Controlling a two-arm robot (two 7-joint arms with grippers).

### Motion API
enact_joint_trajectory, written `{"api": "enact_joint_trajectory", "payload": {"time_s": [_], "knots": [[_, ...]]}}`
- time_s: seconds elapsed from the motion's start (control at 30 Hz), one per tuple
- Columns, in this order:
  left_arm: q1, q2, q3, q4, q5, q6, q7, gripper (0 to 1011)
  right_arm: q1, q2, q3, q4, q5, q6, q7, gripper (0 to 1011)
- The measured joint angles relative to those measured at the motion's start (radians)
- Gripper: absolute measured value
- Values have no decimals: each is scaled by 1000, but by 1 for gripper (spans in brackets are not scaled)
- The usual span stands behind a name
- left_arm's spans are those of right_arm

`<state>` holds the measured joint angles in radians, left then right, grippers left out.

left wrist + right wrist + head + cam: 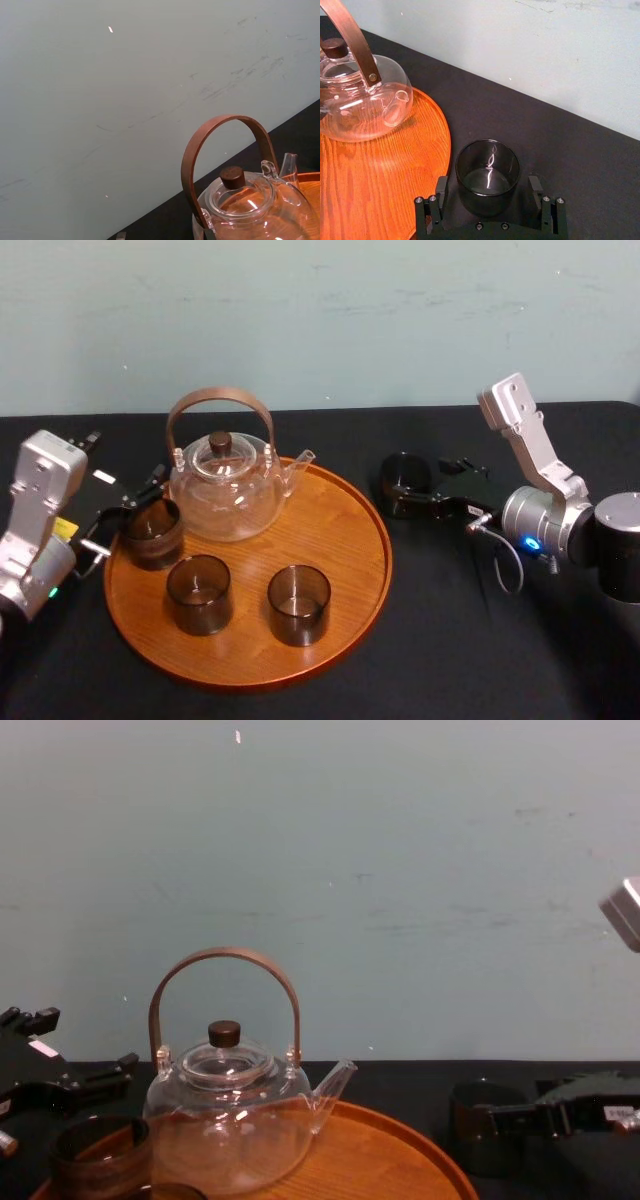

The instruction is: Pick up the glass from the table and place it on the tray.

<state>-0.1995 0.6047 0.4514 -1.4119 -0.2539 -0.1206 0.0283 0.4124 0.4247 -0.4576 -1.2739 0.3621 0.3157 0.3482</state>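
Head view: glass [405, 472] upright on black table [450, 660], just beside tray [350, 570] rim, straddled by right gripper [408, 490]. Left gripper [135, 502] at tray's left edge, by another tumbler [152, 532].
Right wrist view: fingers [441, 189] spread, gap either side of glass.
Chest view: teapot [230, 1120] on tray, scuffed pale wall [400, 870] behind.
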Motion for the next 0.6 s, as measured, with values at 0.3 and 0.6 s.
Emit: {"api": "enact_joint_trajectory", "payload": {"time_s": [0.3,0.6], "knots": [[0,0,0,0,0,0,0,1002,25,-31,4,36,-29,4,1,1002],[0,0,0,0,0,0,0,1002,45,-59,11,73,-55,4,-1,1002]]}}
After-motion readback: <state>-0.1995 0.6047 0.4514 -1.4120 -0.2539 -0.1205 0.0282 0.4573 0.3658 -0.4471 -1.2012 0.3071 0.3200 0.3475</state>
